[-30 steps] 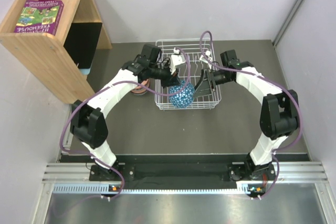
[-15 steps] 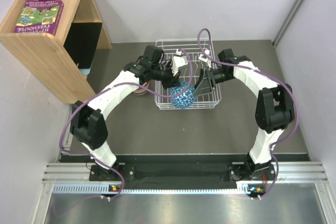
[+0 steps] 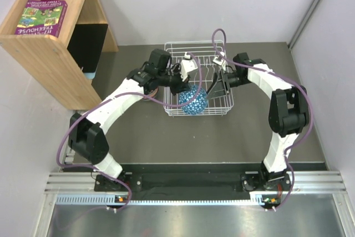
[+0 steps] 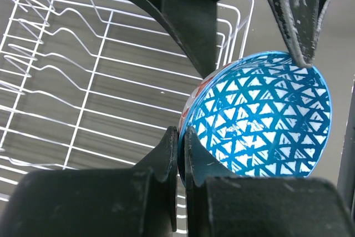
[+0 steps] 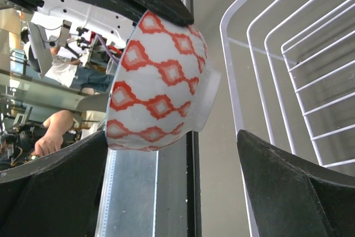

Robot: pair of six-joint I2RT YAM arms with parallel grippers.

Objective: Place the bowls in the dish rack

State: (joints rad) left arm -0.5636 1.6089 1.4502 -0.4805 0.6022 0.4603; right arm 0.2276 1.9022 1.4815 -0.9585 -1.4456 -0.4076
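My left gripper (image 4: 180, 134) pinches a blue-lined, red-patterned ceramic bowl (image 4: 260, 115) over the white wire dish rack (image 4: 83, 81). My right gripper (image 5: 172, 134) is agape. No bowl seated yet, and the other bowls (image 3: 152, 90) sit at the rack's 9 o'clock.

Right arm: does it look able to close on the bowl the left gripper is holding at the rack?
Probably yes. The right gripper is open, with a finger on either side of the blue-patterned bowl and its wall between. The left gripper pinches only its rim, so the walls look free.

White arm links (image 3: 119, 101), black joints (image 3: 89, 140), looping purple cables (image 3: 219, 30), and black fingers (image 4: 166, 154).
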